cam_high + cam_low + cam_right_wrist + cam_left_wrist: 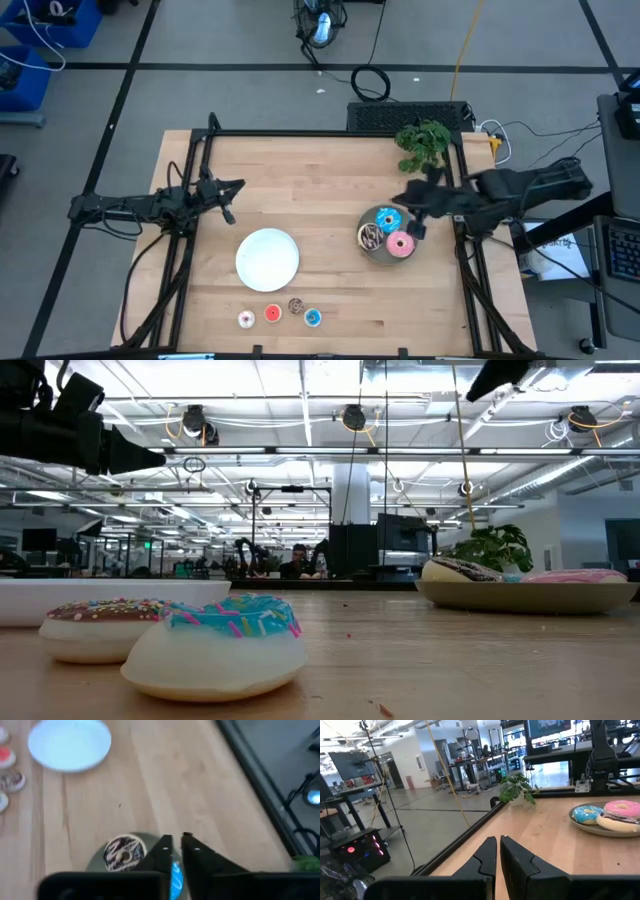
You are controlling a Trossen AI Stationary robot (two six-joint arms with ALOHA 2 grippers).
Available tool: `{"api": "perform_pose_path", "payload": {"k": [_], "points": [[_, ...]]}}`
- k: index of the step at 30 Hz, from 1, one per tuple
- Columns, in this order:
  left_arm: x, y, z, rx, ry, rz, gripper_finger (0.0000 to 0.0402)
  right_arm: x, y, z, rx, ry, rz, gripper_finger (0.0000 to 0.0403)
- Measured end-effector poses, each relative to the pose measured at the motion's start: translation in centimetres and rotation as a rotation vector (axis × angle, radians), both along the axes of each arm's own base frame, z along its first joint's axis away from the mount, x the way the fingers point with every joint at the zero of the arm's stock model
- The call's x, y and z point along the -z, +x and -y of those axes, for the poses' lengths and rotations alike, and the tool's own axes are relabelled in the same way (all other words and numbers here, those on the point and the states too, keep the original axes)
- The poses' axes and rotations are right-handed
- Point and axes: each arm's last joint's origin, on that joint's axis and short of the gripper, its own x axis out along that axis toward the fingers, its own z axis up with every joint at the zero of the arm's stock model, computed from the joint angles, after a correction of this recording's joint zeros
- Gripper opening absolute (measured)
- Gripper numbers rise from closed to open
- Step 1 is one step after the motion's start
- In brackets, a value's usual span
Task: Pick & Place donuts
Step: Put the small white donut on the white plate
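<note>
A grey plate (372,252) at the right holds three larger donuts: blue sprinkled (388,218), dark brown sprinkled (371,236) and pink (401,244). Four tiny donuts lie on the table in a row near the front edge: pale pink (246,318), red (272,314), brown (296,306) and blue (313,318). My right gripper (418,225) hangs in the air over the grey plate's far right side, slanting down, shut and holding nothing (177,840). My left gripper (240,184) waits level at the left, shut (498,842).
A round white plate (268,258) lies left of the grey plate, just behind the tiny donuts. A small green plant (424,140) stands at the far right corner. A black frame (330,132) borders the table. Bare wood stretches across the middle and far side.
</note>
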Motion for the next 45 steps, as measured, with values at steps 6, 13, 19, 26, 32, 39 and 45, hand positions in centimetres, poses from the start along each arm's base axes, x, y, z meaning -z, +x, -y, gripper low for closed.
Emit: {"api": "perform_pose_path", "payload": {"k": [6, 13, 19, 26, 32, 39, 45], "points": [[-0.2, 0.0, 0.0, -0.002, 0.023, 0.012, 0.0031, 3.7, -3.1, -0.6, -0.031, -0.098, 0.257, 0.001], [-0.2, -0.1, -0.1, -0.059, 0.06, -0.012, 0.0031, 8.3, -4.6, -0.2, -0.16, -0.183, 0.535, 0.0002], [-0.2, -0.1, -0.2, -0.08, 0.042, -0.003, 0.0031, 11.2, -6.3, 0.2, -0.252, -0.171, 0.671, 0.0001], [-0.2, -0.1, -0.2, -0.08, 0.018, 0.009, 0.0031, 12.3, -7.3, 0.6, -0.369, -0.212, 0.783, 0.0], [-1.1, -0.2, -0.2, -0.083, 0.035, 0.092, 0.0031, 13.5, -7.3, 1.0, -0.396, -0.228, 0.764, 0.0], [-1.0, -0.2, -0.2, -0.077, -0.042, 0.129, 0.0031, 14.4, -7.4, 1.1, -0.412, -0.262, 0.761, 0.0], [-0.4, -0.1, -0.2, -0.074, -0.085, 0.091, 0.0031, 14.6, -7.5, 1.1, -0.469, -0.268, 0.749, 0.0]]}}
